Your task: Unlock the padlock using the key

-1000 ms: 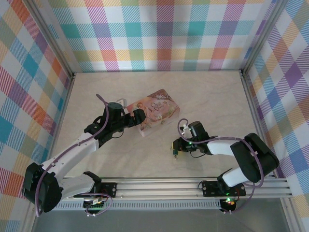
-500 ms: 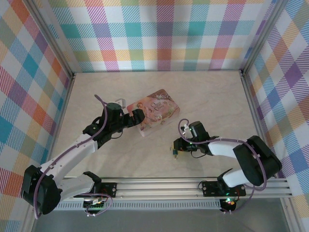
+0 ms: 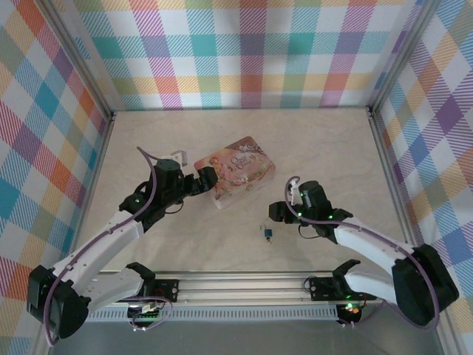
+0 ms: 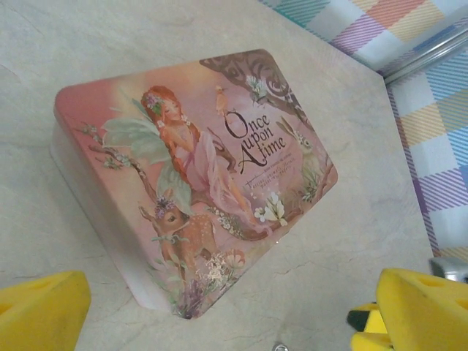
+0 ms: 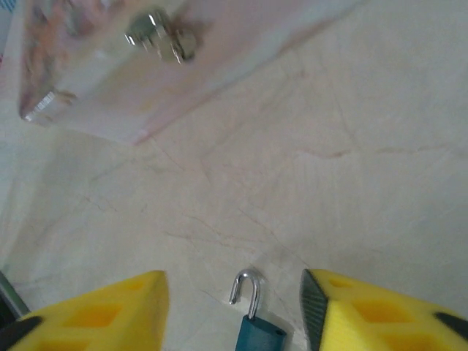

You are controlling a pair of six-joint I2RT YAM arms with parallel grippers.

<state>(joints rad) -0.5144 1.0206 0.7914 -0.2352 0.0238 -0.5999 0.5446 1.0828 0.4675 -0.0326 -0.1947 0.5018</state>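
The padlock [image 3: 266,235] lies on the table in front of my right gripper [image 3: 275,214]. In the right wrist view its blue body [image 5: 259,338] sits at the bottom edge. Its silvery shackle [image 5: 246,291] stands up with one leg free of the body. My right gripper [image 5: 232,281] is open, with a yellow finger [image 5: 95,314] on each side of the padlock and not touching it. My left gripper [image 3: 205,180] is open at the near left corner of the pink tin [image 3: 240,171]. I cannot make out the key.
The pink illustrated tin [image 4: 197,161] lies flat in mid-table, its metal latch [image 5: 157,36] facing the right gripper. The left gripper's yellow fingers [image 4: 40,311] hang wide apart above its corner. Plaid walls enclose the table on three sides; a metal rail [image 3: 244,285] runs along the near edge.
My right gripper has opened and lifted, leaving the padlock lying on the table. The left arm has shifted slightly left, still open by the tin.
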